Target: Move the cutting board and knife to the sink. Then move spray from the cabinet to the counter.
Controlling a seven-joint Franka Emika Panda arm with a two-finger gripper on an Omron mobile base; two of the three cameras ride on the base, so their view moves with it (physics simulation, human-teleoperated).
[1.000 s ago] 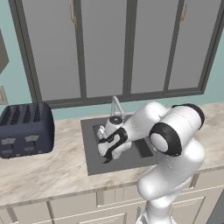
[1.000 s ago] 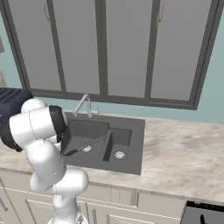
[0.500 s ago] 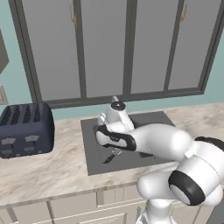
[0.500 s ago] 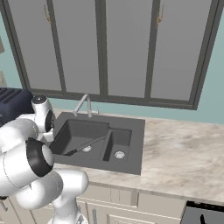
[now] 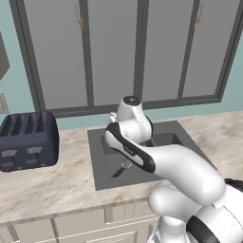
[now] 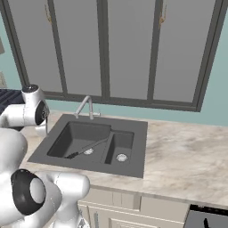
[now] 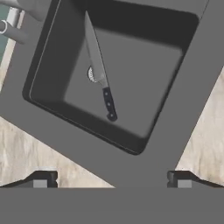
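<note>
- Two dark finger tips of the claw (image 7: 112,179) rise at the bottom of the hand view, set wide apart with nothing between them, so the claw is open and holds nothing.
- Below the claw lies the sink (image 7: 183,100), dark grey; its front rim runs between the finger tips and the large basin.
- Inside the large basin lies the knife (image 7: 99,65), aslant with its tip propped up against the wall by the divider, its silver blade crossing the round drain (image 7: 91,74) and its black handle pointing toward the basin's near wall.
- From the right base view the knife (image 6: 87,148) lies slantwise in the large basin, handle toward the front left corner, blade tip toward the divider beside the smaller basin.
- From the left base view the knife (image 5: 122,168) shows in the basin just under the white arm, which arches over the sink (image 5: 97,161).
- Behind the sink stands the slim silver faucet (image 6: 85,106), its spout reaching over the large basin.
- Around the sink spreads the counter (image 6: 182,153), beige with grey-brown veining.
- On the counter, well to the left of the sink, stands a dark blue toaster (image 5: 27,140).
- Above the counter runs a row of grey panelled cabinet doors (image 6: 129,49), closed.
</note>
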